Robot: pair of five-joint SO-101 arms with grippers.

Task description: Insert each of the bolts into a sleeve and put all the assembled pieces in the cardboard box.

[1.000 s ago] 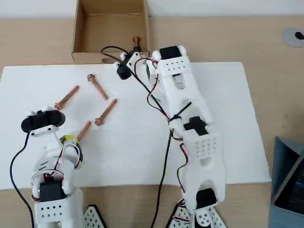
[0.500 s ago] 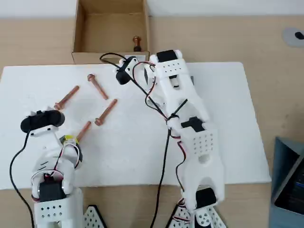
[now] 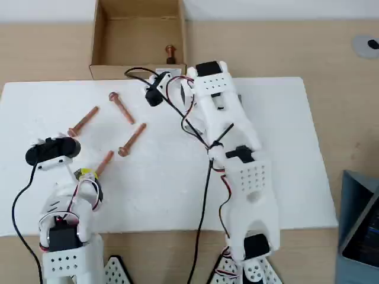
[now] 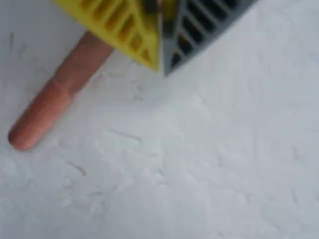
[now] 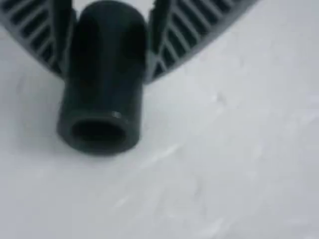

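Left jaws: clamped on a copper bolt (image 4: 55,99), shank jutting free over the white mat (image 4: 199,164)
Right jaws: gripping a black sleeve (image 5: 102,99), bore open, near the cardboard box (image 3: 106,41)
Advice: align shank with bore, then slide slowly

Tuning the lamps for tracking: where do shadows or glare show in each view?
High view: even light, no glare on the white textured mat. Left wrist view: the copper-coloured metal bolt throws only a faint shadow. Right wrist view: a soft shadow underlies the black cylindrical sleeve.
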